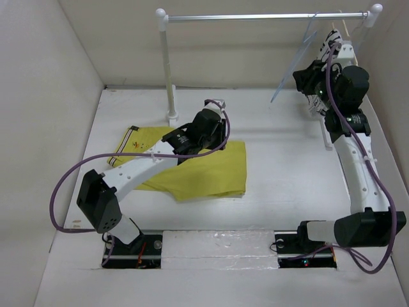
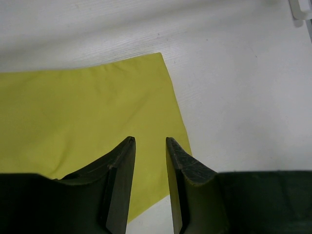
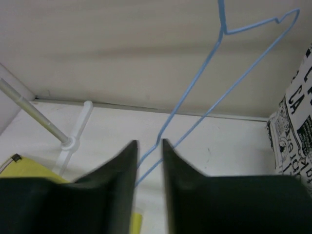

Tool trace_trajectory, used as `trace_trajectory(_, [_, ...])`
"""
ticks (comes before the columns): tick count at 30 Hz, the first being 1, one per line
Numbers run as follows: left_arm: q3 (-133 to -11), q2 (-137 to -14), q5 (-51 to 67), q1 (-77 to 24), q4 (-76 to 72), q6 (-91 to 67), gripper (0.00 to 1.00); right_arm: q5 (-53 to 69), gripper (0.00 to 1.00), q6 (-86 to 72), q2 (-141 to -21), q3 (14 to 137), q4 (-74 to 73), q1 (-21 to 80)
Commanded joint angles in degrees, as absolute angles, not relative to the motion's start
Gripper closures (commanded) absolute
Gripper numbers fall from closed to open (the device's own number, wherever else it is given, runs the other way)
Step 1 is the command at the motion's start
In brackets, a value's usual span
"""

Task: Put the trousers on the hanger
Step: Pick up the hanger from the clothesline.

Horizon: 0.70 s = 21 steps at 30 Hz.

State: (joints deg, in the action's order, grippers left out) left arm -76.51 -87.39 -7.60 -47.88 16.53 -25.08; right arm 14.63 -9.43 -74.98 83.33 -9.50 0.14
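The mustard-yellow trousers (image 1: 217, 169) lie folded flat on the left-centre of the surface, striped trim at their far-left end, while the thin light-blue hanger (image 1: 293, 65) hangs tilted from the rail (image 1: 255, 17), bare.

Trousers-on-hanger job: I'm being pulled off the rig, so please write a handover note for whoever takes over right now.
Left gripper: narrowly open above the trousers, near their edge, holding nothing.
Right gripper: open, fingers just short of the hanger, not clamped.
The trousers lie flat on the table. The hanger hangs from the rail, back right.
Done: nothing hung yet.
Left to do: grip the hanger, lift the trousers, drape them over it.
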Motion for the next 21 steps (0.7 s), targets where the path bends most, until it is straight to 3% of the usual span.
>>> trace_trajectory(1, [-76.11,-85.43,-7.12,-47.9,15.38,-26.01,0.72,13.61,0.6,-11.07,-76.19,82.87,-4.75,0.79])
trace_trajectory(4, [-76.03,-85.34,-7.21,-47.9,15.38,-25.93,0.72,16.0,0.33,-10.81,-81.46,88.22,-8.95,0.79])
trace_trajectory(5, [-76.03,-85.34,-7.29,-47.9,15.38,-26.1,0.72,15.56,0.3,-10.72,-82.34,89.03,-9.75,0.79])
trace_trajectory(12, [-74.88,-84.03,-7.91,-47.9,15.64,-26.46,0.72,6.15,0.3,-11.07,-84.2,89.12,-10.73,1.41])
trace_trajectory(15, [-74.88,-83.85,-8.17,-47.9,15.91,-26.54,0.72,7.38,0.34,-11.08,-86.13,89.48,-10.21,1.41])
trace_trajectory(16, [-74.88,-83.76,-8.17,-47.9,15.91,-26.72,0.72,8.43,0.45,-11.25,-86.39,88.86,-8.72,0.8])
trace_trajectory(19, [-75.06,-83.94,-8.17,-47.9,16.0,-26.98,0.72,10.89,0.66,-12.92,-86.57,86.93,-4.23,0.27])
trace_trajectory(21, [-75.41,-83.94,-8.35,-47.9,16.08,-27.6,0.71,13.0,0.67,-13.62,-86.84,86.66,-2.38,0.26])
